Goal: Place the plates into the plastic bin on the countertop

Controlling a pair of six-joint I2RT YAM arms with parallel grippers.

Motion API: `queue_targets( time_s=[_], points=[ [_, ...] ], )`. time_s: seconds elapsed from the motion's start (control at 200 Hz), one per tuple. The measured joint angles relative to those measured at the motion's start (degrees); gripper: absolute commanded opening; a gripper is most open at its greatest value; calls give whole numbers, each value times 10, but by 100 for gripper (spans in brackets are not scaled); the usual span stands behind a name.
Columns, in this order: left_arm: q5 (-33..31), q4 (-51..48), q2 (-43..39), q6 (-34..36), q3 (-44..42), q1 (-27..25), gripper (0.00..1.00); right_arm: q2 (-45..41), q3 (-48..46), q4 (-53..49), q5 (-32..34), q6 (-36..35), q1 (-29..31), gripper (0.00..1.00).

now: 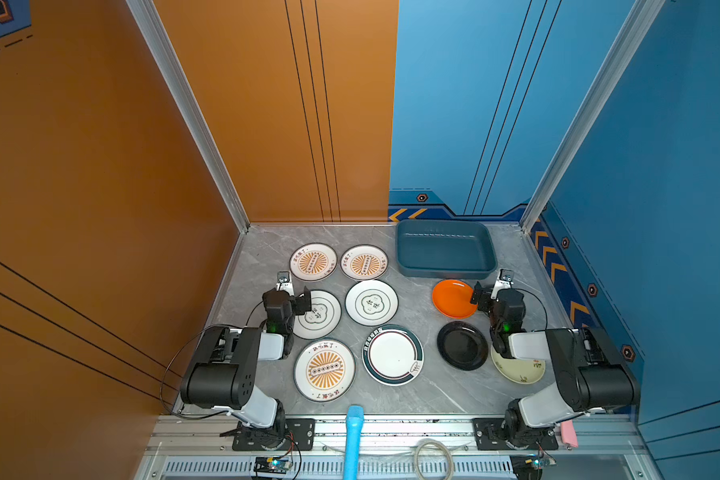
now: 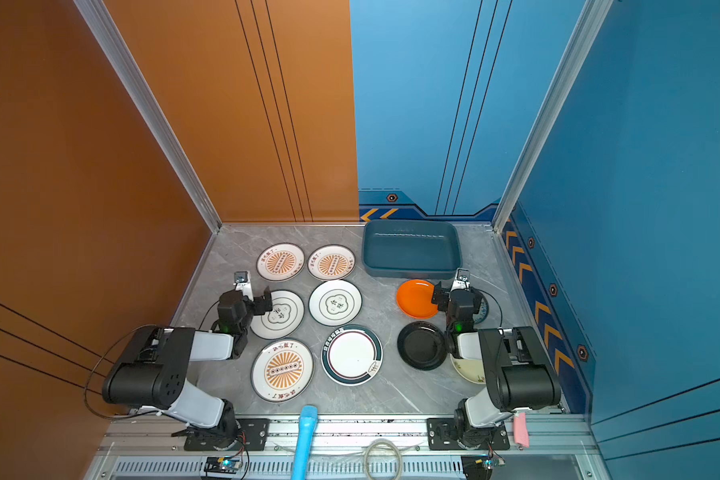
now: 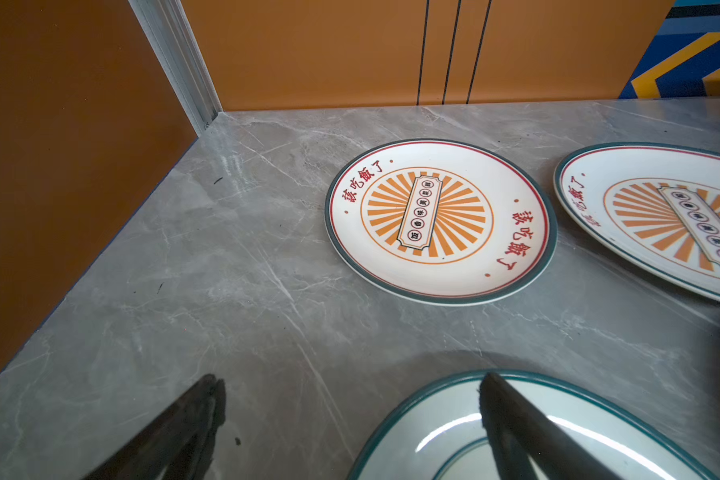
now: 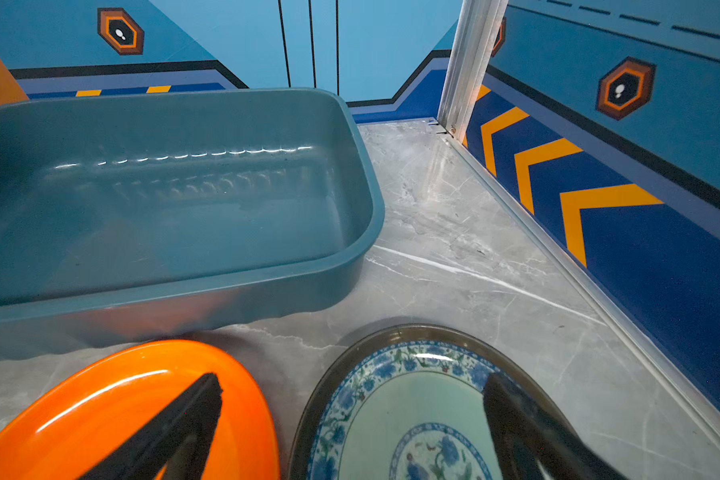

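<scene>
The empty teal plastic bin (image 1: pixel 445 249) (image 4: pixel 163 199) stands at the back right of the grey countertop (image 1: pixel 425 399). Several plates lie flat in front of it: three sunburst ones (image 1: pixel 313 262) (image 1: pixel 363 262) (image 1: pixel 325 370), two green cloud ones (image 1: pixel 321 318) (image 1: pixel 371 302), a teal-rimmed one (image 1: pixel 393 354), plus orange (image 1: pixel 452 298), black (image 1: pixel 462 345) and cream (image 1: pixel 520 370) ones. My left gripper (image 1: pixel 287 298) (image 3: pixel 352 378) is open, straddling a cloud plate's rim (image 3: pixel 395 411). My right gripper (image 1: pixel 496 294) (image 4: pixel 354 377) is open, one finger over the orange plate (image 4: pixel 100 407), the other over a teal patterned plate (image 4: pixel 412 407).
An orange wall closes the left side and a blue wall (image 1: pixel 578 291) the right, with aluminium posts in the back corners. On the front rail lie a blue foam-covered bar (image 1: pixel 353 440), a pink pad (image 1: pixel 568 432) and a cable coil (image 1: pixel 433 457).
</scene>
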Motion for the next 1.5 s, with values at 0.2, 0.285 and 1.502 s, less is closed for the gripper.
queue_targets(
  time_s=[0.2, 0.285, 1.502],
  points=[
    [0, 0, 0, 0, 0, 0, 98, 0, 0, 0, 0, 0, 0, 100],
    [9, 0, 0, 0, 0, 3, 98, 0, 0, 0, 0, 0, 0, 100],
    [-83, -393, -327, -154, 111, -29, 98, -8, -2, -1, 61, -2, 22, 100]
  ],
)
